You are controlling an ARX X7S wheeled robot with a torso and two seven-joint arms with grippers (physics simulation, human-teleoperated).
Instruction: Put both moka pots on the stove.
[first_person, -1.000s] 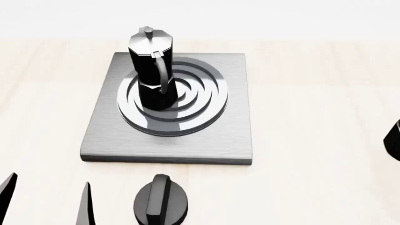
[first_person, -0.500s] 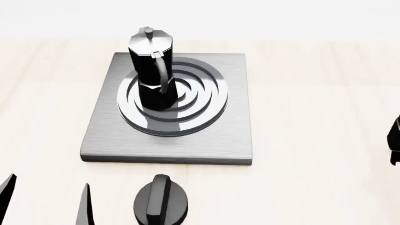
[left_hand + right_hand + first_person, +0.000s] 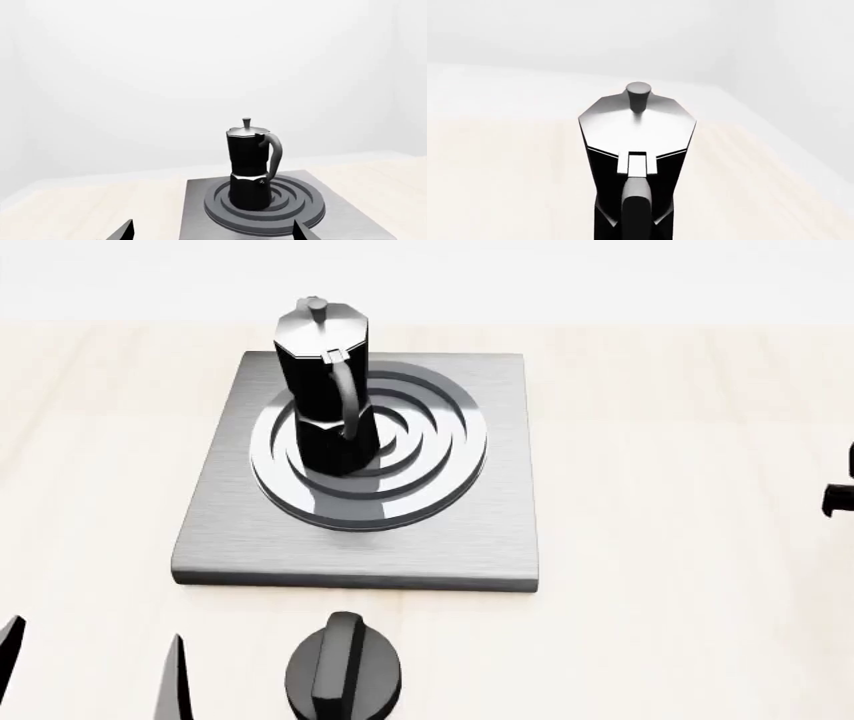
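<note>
One moka pot stands upright on the burner rings of the stove, left of the burner's centre, its handle facing me. It also shows in the left wrist view as moka pot on the stove. My left gripper is open and empty, near the table's front edge and well short of the stove. Its fingertips stand wide apart. The second moka pot fills the right wrist view with its handle at my right gripper, which is closed in on it. Its fingers blend into the black.
A short round black knob with a ridge sits in front of the stove, just right of my left gripper. A small black part shows at the head view's right edge. The pale wooden table runs right of the stove.
The black part at the head view's right edge has risen and shrunk. My left fingertips have slipped slightly lower in the view. The pot on the stove has not moved.
</note>
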